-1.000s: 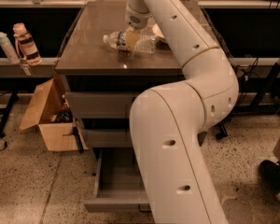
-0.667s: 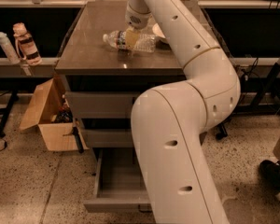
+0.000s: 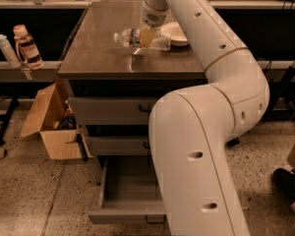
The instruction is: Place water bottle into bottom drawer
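1. Got the gripper (image 3: 146, 37) over the worktop (image 3: 98, 58), roughly halfway between the front and back edges and a bit toward the right edge. Jaws clamped across the middle of the water bottle (image 3: 129, 37).
2. Holding it sideways, cap toward the left edge. Makes sense: pinching the belly from above is probably the easiest grab on a round thing lying flat.
3. Looks just clear of the surface rather than resting on it, going by the pale reflection underneath. Wouldn't swear to it though.
4. Worth noting the white dish (image 3: 176, 33) right by the bottle's base, on the right-edge side. Touching or just beside, can't tell.
5. Bottom drawer (image 3: 130, 181) already pulled out below the front edge, with the two drawers above pushed in. Guessing that's to leave an open path straight down into it.
6. Compared with a second ago: bottle and gripper a touch higher and a hair toward the right edge, so seems like a lift getting started. Nothing different about the dish or the drawer.
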You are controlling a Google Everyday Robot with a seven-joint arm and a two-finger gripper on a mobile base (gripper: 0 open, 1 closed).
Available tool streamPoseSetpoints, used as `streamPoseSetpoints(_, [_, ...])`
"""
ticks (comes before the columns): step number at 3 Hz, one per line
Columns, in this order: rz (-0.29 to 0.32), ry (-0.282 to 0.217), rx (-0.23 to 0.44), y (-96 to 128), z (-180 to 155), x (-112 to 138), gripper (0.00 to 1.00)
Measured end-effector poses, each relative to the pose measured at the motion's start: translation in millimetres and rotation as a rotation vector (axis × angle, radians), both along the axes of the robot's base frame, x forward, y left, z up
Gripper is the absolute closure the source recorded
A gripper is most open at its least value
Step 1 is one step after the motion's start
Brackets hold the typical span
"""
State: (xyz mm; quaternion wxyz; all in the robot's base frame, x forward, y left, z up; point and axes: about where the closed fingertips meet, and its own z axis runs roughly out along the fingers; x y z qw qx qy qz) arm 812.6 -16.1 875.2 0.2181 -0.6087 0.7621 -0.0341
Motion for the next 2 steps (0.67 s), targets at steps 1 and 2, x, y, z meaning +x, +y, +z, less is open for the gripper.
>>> streamPoseSetpoints(1, [0.086, -0.023, -0.004, -23.1, 10.9, -10.2, 1.00])
streamPoseSetpoints(2, [0.234, -0.039, 0.013, -39.5, 16.2, -26.7, 1.00])
